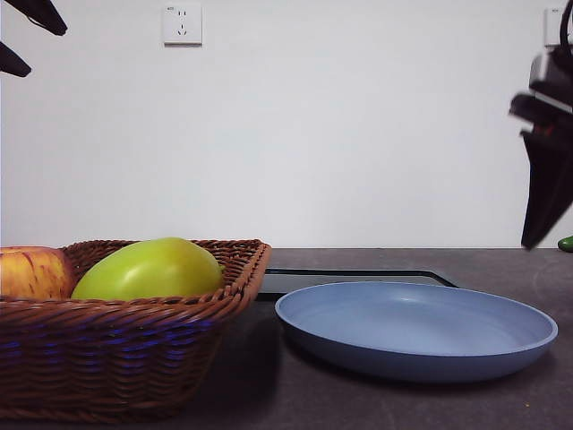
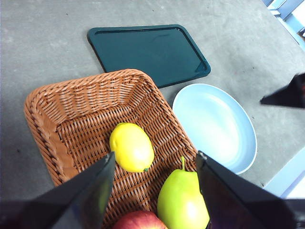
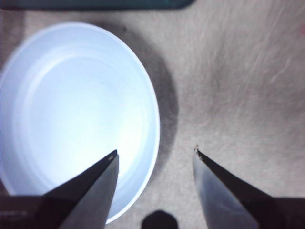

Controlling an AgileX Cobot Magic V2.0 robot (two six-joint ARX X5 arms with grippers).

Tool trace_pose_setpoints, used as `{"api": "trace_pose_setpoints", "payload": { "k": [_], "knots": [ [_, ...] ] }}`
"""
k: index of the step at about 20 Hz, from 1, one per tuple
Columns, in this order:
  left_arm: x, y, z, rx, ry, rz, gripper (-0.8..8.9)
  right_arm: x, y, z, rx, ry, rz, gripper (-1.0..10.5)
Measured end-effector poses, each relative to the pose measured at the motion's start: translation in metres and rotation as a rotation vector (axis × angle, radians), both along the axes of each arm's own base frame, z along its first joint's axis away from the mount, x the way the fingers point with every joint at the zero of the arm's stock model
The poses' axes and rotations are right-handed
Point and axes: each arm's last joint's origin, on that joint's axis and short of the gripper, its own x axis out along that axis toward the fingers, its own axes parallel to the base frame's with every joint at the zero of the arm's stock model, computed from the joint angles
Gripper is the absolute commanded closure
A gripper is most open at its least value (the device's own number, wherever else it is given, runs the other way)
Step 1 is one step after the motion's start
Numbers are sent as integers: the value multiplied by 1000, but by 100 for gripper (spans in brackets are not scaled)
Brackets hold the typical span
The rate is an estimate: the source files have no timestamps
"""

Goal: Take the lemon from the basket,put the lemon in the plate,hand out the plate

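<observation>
Basket (image 2: 90, 119): brown woven wicker, rough ribbed weave, braided rim.
Lemon (image 2: 131, 147): bright yellow skin, smooth, faint sheen.
Green fruit (image 1: 149, 269): smooth, glossy skin with soft highlights.
Apple (image 1: 31, 272): red-yellow streaked skin, smooth.
Plate (image 1: 421, 354): light blue, plain, matt; looks like plastic or glazed ware, cannot tell which.
Tray (image 2: 147, 51): dark, smooth, glossy, reflects light.
Bench (image 2: 43, 43): grey, matt, slightly mottled and grainy.
Left hand (image 2: 155, 160) and right hand (image 3: 155, 152): black jaws, smooth, dull sheen.
</observation>
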Motion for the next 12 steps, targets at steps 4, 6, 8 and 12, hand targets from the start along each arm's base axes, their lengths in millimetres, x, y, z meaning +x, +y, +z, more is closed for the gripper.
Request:
{"api": "trace_pose_setpoints", "payload": {
  "k": [4,6,8,12],
  "knots": [
    [0,0,0,0,1,0,516,10,9,-18,4,25,18,677],
    [0,0,0,0,1,0,516,17,15,-29,4,44,30,706],
    [0,0,0,0,0,0,516,23,19,-40,2,63,36,715],
    [0,0,0,0,1,0,516,28,20,-50,5,86,26,839]
  ]
}}
